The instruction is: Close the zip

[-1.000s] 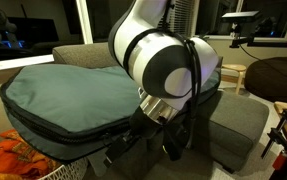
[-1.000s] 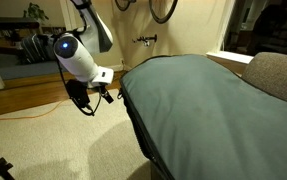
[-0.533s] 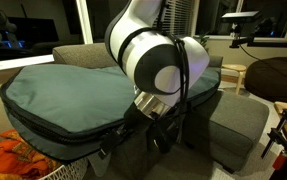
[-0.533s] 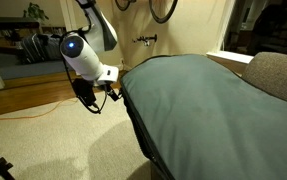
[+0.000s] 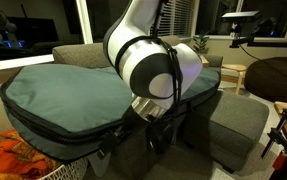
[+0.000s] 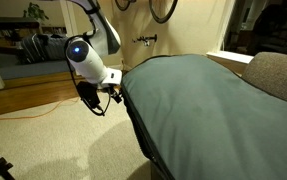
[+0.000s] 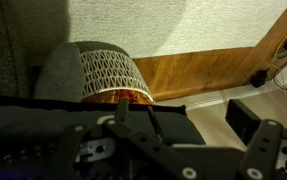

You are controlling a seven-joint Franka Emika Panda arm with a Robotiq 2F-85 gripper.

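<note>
A huge teal-grey padded bag lies over a sofa; it also shows from its end in an exterior view. The black zip track runs along the bag's edge below the teal top. I cannot make out the pull. My gripper hangs at the bag's near corner, close beside the black edge, and shows under the arm's big white joint. In the wrist view its dark fingers stand apart with black fabric between them. They look open and hold nothing.
The grey sofa carries the bag, its arm showing. A grey ottoman stands beside the arm. A wicker basket sits on the carpet by a wooden floor. Orange cloth lies low in front.
The arm has swung closer to the bag's corner, and the gripper now sits nearer the black edge. The bag has not moved.
</note>
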